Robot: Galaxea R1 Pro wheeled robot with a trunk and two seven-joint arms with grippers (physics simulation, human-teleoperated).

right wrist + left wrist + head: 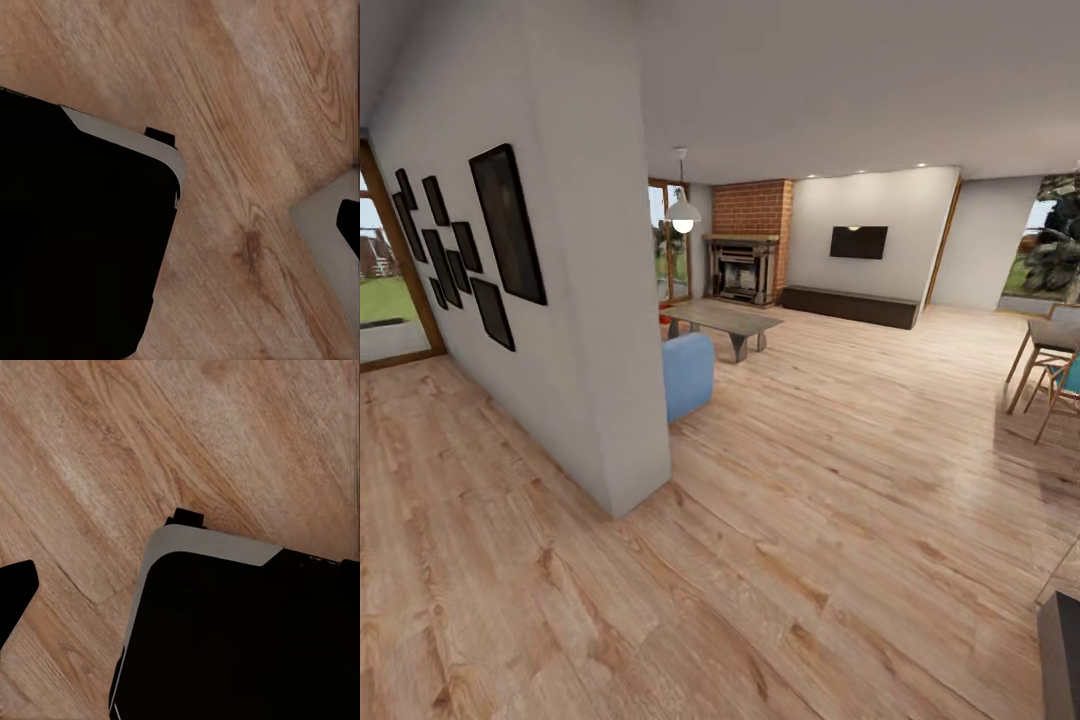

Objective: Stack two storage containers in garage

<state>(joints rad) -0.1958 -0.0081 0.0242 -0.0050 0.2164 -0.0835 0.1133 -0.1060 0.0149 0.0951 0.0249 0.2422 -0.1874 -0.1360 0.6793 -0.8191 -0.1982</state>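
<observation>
The living room (pixel 830 330) lies ahead, past the end of a white partition wall (pixel 585 330). It has a light wood-plank floor, a red brick fireplace (pixel 745 250), a black wall TV (pixel 858 242) and a long low dark bench (pixel 848 305). A small red-orange patch (pixel 663 319) shows at the wall's edge beside the coffee table; I cannot tell what it is. The two storage containers are otherwise out of view, and so is the garage. Both wrist views look down on wood planks and the robot's black, grey-edged base (pixel 232 637) (pixel 75 232).
A grey coffee table (pixel 722 322) and a blue seat (pixel 688 372) stand just past the wall's corner (pixel 640 500). Wooden chairs and a table (pixel 1050 370) stand at the right. Dark picture frames (pixel 470 250) hang on the wall. A dark object (pixel 1060 650) sits at the bottom right.
</observation>
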